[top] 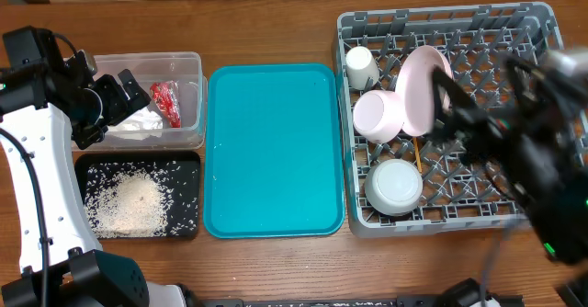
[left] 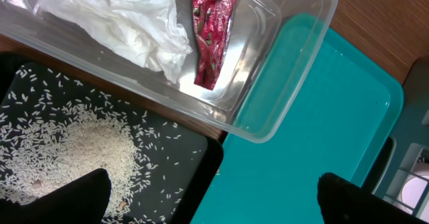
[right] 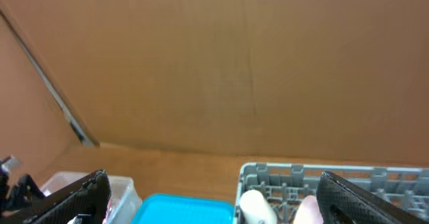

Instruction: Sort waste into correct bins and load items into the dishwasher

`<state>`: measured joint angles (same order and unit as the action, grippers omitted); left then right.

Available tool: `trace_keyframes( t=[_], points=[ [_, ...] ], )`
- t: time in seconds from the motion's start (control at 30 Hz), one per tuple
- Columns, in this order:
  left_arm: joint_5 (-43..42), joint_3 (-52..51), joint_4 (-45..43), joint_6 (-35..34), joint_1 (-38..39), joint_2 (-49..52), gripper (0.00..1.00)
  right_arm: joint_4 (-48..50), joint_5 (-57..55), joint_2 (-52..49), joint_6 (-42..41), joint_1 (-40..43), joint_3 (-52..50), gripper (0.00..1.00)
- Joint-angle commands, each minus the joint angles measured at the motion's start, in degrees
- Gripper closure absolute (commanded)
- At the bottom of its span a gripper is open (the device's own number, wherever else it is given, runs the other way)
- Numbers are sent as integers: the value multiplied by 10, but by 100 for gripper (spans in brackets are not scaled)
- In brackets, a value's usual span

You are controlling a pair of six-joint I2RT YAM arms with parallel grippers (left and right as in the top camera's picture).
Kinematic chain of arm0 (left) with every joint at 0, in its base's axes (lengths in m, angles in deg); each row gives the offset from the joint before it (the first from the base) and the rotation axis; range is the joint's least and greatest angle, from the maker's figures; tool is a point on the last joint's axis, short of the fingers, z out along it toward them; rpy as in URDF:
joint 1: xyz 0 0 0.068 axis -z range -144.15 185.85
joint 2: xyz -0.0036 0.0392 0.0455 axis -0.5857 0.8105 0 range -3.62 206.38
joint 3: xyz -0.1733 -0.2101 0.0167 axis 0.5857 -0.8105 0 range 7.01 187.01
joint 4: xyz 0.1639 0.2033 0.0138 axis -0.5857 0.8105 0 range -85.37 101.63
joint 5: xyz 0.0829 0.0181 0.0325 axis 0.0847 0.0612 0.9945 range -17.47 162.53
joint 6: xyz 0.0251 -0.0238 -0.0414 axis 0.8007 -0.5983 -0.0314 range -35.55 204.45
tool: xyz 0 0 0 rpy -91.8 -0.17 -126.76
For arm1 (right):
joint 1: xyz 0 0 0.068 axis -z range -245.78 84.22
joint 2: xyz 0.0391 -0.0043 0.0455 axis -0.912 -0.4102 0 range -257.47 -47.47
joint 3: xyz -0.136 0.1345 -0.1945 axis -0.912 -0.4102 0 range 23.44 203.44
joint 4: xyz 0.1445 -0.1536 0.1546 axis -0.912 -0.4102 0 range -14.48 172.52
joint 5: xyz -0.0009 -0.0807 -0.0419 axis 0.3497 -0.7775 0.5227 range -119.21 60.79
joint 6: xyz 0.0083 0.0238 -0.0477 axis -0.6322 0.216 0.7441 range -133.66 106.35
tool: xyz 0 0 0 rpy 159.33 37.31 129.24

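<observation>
Grey plastic forms the dish rack on the right side of the wooden table, and all the dishes are inside it. The small cream cup sits near its back left corner. The pink plate stands tilted on its edge just beside the cup, and the pinkish-white bowl touches the plate. The grey-white bowl is near the front left corner. Between the two bowls a thin piece of the wooden chopsticks shows.

The right arm is above the rack and looks blurred from overhead. The right gripper has its fingers far apart and holds nothing.

The teal tray lies in the middle. Left of it, the clear tub contains the red wrapper and the white tissue, just beside each other. The black tray, in front of the tub, holds the rice in a heap with loose grains around it.

The left gripper hangs over the tub's front edge, fingers wide apart, empty.
</observation>
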<state>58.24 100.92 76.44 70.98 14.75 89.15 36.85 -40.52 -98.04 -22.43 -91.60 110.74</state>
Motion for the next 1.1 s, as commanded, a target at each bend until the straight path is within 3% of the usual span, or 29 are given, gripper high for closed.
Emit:
trace_keyframes(
  t=[0.0, 0.33, 0.6, 0.87, 1.07],
  points=[
    [3, 8, -1, 6, 3, -9, 0, -24, -2, 38, 4, 21, 1, 0],
    [3, 8, -1, 6, 3, -9, 0, -154, -16, 123, -2, 100, -9, 0],
    [3, 8, -1, 6, 3, -9, 0, -143, 24, 233, -3, 185, -136, 0],
    [3, 8, -1, 6, 3, -9, 0, 19, 24, 381, -39, 211, -376, 0],
    [3, 8, -1, 6, 3, -9, 0, 192, 24, 466, -95, 216, -564, 0]
  ],
)
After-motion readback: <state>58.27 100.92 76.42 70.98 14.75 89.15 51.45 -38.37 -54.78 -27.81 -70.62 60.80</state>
